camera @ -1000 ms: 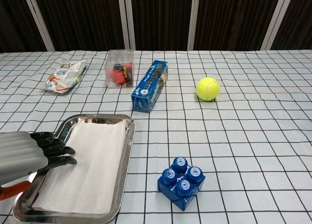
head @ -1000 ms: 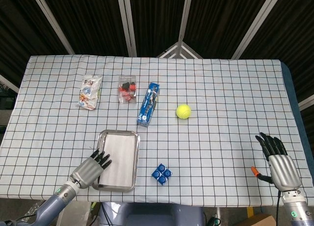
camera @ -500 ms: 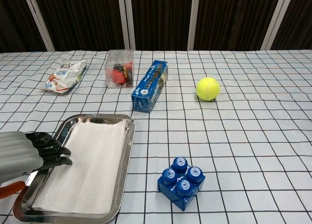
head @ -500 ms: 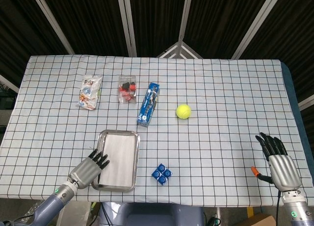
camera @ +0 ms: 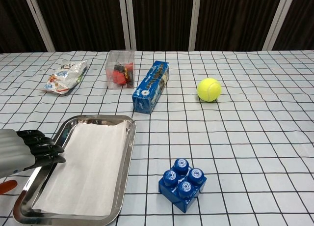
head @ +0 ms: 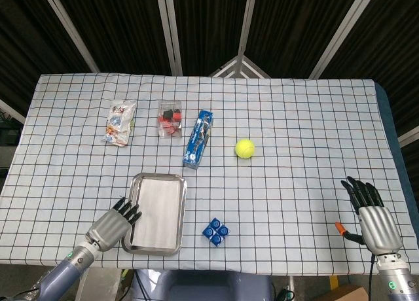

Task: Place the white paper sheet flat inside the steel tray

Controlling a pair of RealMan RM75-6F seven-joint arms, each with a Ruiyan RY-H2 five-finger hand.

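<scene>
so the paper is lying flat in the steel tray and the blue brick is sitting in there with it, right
Not quite. The white paper sheet does lie flat in the steel tray, but the blue brick is not in there with it: it sits on the tablecloth to the right of the tray, apart from its rim. The chest view shows the gap clearly, and the head view agrees.

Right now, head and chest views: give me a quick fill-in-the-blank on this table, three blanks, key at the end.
1. The white paper sheet lies flat inside the steel ____.
2. The left hand hovers at the tray's ____ edge, holding nothing.
3. The round thing right of the blue box is a yellow tennis ____.

Missing words: tray; left; ball
</scene>
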